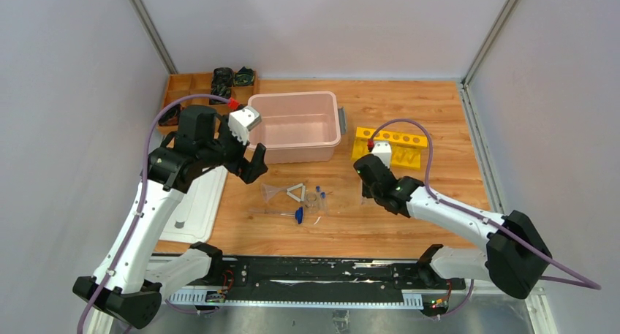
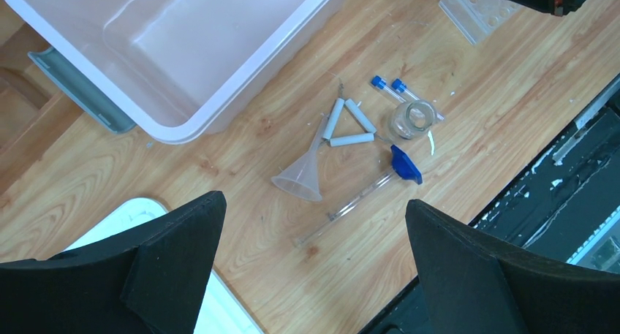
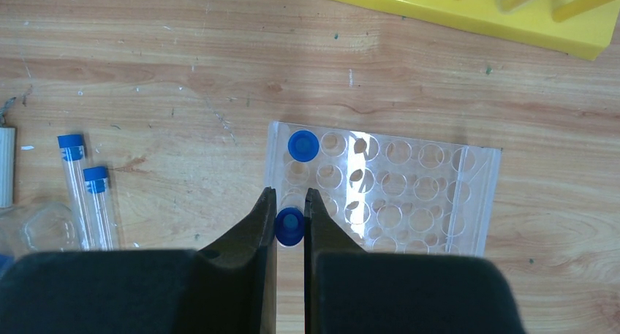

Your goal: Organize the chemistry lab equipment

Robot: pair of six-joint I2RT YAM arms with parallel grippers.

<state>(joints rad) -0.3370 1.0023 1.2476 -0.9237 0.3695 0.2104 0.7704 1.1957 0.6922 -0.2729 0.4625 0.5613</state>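
**Right end effector** (image 3: 290, 196): the jaws are closed to a narrow gap and clamp the blue cap of one blue-capped clear tube (image 3: 290, 226). The cap sits over the nearest left corner of the clear tube rack (image 3: 409, 202), which lies flat on the wooden surface (image 3: 183, 71). Whether the tube is seated in a hole cannot be determined. Just beyond the fingertips, a second capped tube (image 3: 303, 145) stands in the rack's far left corner hole. To the left of the end effector, two loose capped tubes (image 3: 73, 188) lie side by side on the surface. The small clear jar (image 3: 44, 230) is just beside them. Beyond the clear rack lies a yellow rack (image 3: 468, 9).

**Left end effector** (image 2: 314, 206): the jaws are spread wide and hold nothing; the unit is raised above the surface.
- Nearest the fingertips lies the blue-tipped thin rod (image 2: 358, 199).
- The clear funnel (image 2: 300, 179) lies on its side just beside the rod, its stem alongside the white triangle (image 2: 351, 139).
- Past the triangle, the jar touches the two loose tubes.
- Farther out, to the left, stands a pink bin (image 2: 183, 49).
- In the top view, a wooden compartment tray (image 1: 191, 85) sits beyond the bin, and a white board (image 1: 197, 199) lies beside the left arm.
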